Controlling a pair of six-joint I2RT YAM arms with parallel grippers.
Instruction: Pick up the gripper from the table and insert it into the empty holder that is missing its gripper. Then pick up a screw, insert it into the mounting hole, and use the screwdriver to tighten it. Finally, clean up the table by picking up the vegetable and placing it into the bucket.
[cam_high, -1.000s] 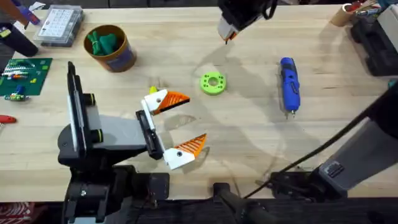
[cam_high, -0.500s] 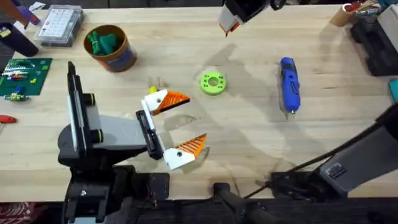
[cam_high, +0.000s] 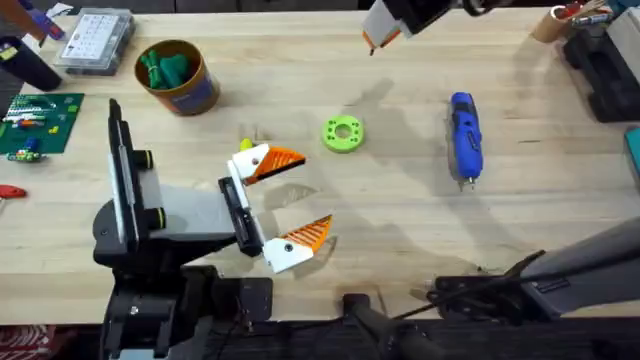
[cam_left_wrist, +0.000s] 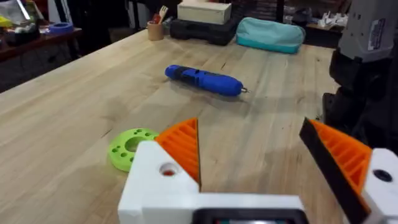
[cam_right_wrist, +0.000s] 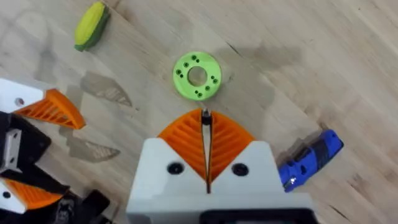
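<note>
Overhead: vegetable (cam_high: 164, 68) inside bucket (cam_high: 178, 78); screwdriver (cam_high: 465, 137) flat on worktop (cam_high: 400, 215), lime ring (cam_high: 342, 133) well apart. Left wrist: left gripper (cam_left_wrist: 264, 158) fingers wide, empty. Right wrist: right gripper (cam_right_wrist: 206, 140) fingers pressed together, ring beyond, small yellow piece (cam_right_wrist: 91, 25) farther.

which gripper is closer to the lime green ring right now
Left. The left gripper hovers open above the table just beside the lime-green ring; the right gripper is raised, shut, far beyond it.

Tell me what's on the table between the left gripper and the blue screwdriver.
In the overhead view, the lime-green ring lies between the left gripper and the screwdriver, nearer the gripper; the rest is bare wood.
</note>
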